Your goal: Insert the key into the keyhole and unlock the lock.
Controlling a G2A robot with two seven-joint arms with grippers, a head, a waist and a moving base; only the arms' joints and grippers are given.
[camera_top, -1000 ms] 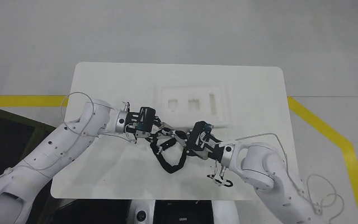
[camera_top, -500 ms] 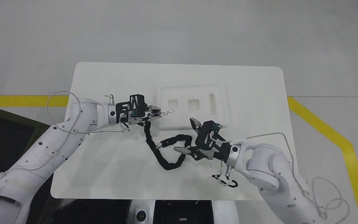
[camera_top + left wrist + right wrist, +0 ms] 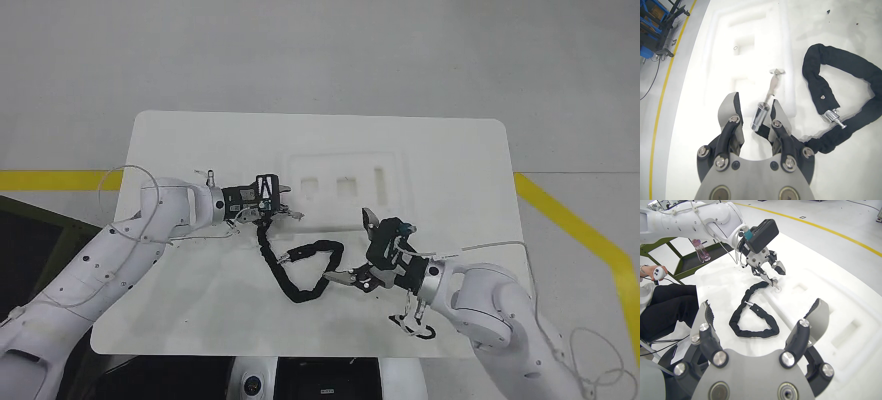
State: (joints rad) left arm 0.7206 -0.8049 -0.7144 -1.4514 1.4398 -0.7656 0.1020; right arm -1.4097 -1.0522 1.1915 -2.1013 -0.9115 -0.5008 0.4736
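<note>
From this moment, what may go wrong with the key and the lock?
1. The shiny metal lock cylinder lies between the open jaws of the left gripper, and seems to touch one side only. It may slip or roll away if the arm moves.
2. The silver key with its ring sticks out of the cylinder, close to the rim of the white foam tray. It might catch there and be bent or pulled out.

The arms (image 3: 110, 250) are glossy white shells with pale cables (image 3: 130, 175) looped alongside. The left pincer (image 3: 756, 98) and right pincer (image 3: 762, 303) share a grey metal base, black links pinned with silver screws, and pale fingers (image 3: 822, 311) faced with black ribbed pads (image 3: 709, 311). A black box (image 3: 762, 236) with a teal plug (image 3: 748, 235) sits on the left wrist.
</note>
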